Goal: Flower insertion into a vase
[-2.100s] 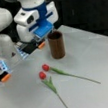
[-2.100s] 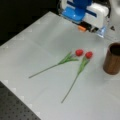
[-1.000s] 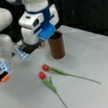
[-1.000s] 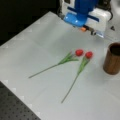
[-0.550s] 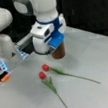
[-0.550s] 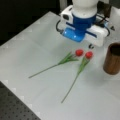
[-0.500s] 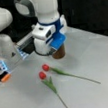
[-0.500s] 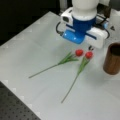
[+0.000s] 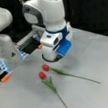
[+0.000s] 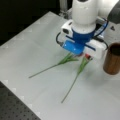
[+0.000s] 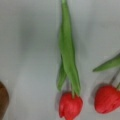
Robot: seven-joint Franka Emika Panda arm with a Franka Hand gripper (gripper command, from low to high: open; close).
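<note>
Gripper (image 9: 52, 59) hovers over two tulips (image 9: 45, 67) (flat) — vase (image 10: 113, 58) stands beside.

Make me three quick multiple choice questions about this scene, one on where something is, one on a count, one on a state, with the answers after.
1. Where does the end effector hang?
A. over the red flower heads
B. inside the vase
C. off the table's edge

2. How many flowers lie on the table?
A. one
B. two
C. four

3. What is the state of the vase?
A. tipped over
B. upright with a flower in it
C. upright with no flower in it

Answers:
1 A: in a front view the end effector is just above the two flowers.
2 B: both front views show two stems on the table.
3 C: the vase stands upright, with both flowers lying flat.
</note>
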